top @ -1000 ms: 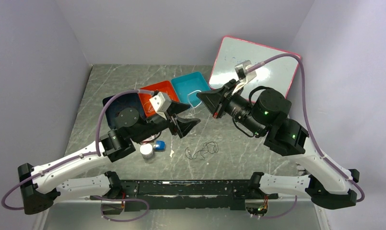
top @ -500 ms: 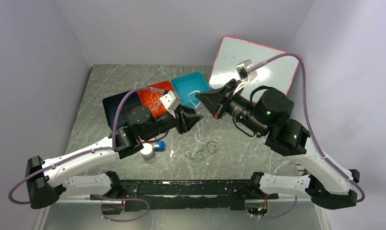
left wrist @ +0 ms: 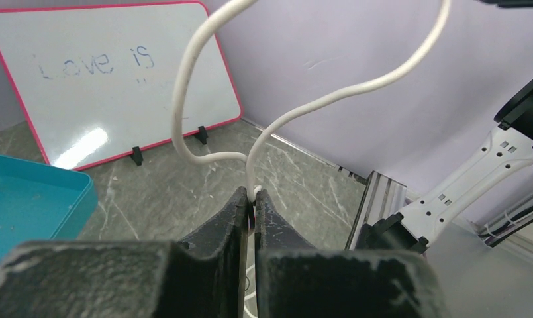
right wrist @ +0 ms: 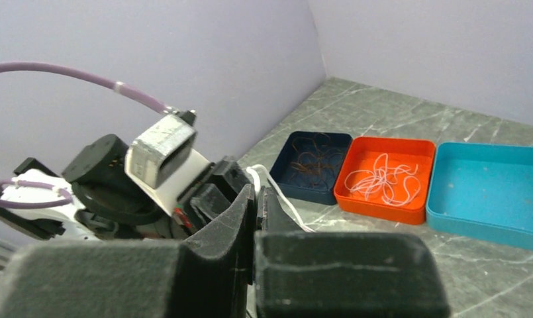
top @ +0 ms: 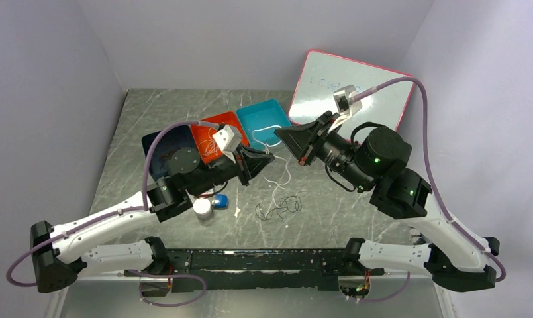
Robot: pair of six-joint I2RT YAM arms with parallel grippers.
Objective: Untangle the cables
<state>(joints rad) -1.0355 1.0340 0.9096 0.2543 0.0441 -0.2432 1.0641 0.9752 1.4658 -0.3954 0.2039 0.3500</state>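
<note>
Plain lilac walls (top: 250, 40), grey marbled tabletop (top: 356, 205), pink-framed whiteboard (top: 313, 89) leaning behind

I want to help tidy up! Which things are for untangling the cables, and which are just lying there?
For the job: white cable, pinched by the left gripper and right gripper; black cable on the table; probably the orange tray and dark blue tray, which hold cords.
Just lying about: whiteboard; teal tray; small white pot; small blue thing.

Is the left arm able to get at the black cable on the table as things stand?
Probably not yet: the left end effector is shut on the white cable. The black cable lies near, unblocked.
</note>
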